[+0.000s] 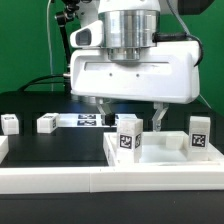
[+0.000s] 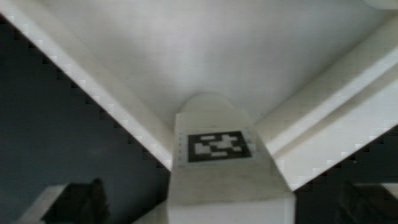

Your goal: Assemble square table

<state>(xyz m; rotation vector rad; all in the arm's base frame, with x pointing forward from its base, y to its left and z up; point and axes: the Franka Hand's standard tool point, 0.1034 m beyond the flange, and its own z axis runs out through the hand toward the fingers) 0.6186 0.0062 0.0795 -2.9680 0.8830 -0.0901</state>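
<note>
The gripper (image 1: 128, 112) is hanging open and empty over a tagged leg (image 1: 128, 136) standing in the corner of the rimmed square tray (image 1: 165, 152). If it is descending off-centre, a finger could be clipping this smooth, hard white plastic block and toppling it. The leg is possibly not seated yet.

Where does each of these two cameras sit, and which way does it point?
Exterior view: sits off the arm, low near the table's edge, and looks level across the tabletop at a tagged leg. The open pincer hangs above that leg.
Wrist view: rides on the wrist and looks down along the pincer at a tagged leg against the white tray. Of the robot, only two dark fingertips show.
Shared: the tabletop and, most likely, that same leg.
</note>
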